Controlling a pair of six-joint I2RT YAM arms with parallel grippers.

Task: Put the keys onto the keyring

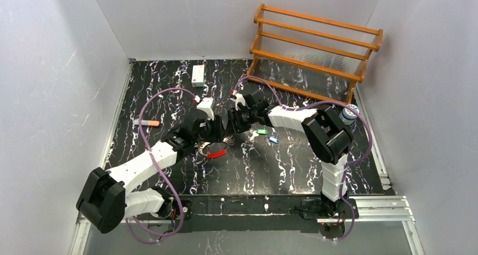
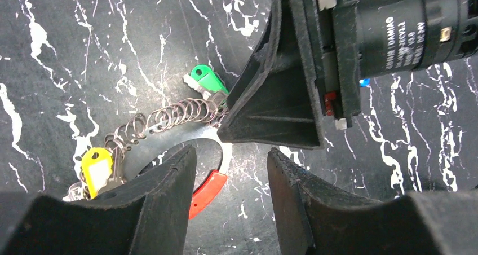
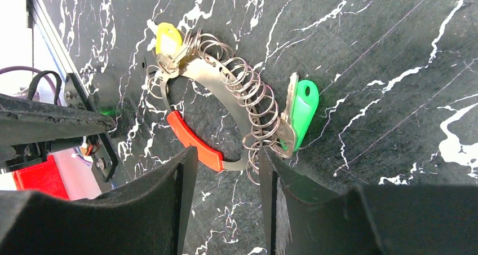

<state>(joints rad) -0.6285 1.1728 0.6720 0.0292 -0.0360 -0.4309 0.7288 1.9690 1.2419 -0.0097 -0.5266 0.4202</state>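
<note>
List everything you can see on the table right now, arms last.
keyring: one, silver with a red part and a yellow key on it, table centre under both tools
green key: one, touching the keyring's small rings; threading unclear
loose green key: one, right of the right tool
loose blue key: one, beside the loose green key
marker: one, white with orange tip, left side
box: one, white, far side
rack: one, brown wood, far right corner
cylinder: one, blue and white, right edge
table: one, black marbled
left tool: black, open, over the keyring
right tool: black, open, at the keyring
</note>
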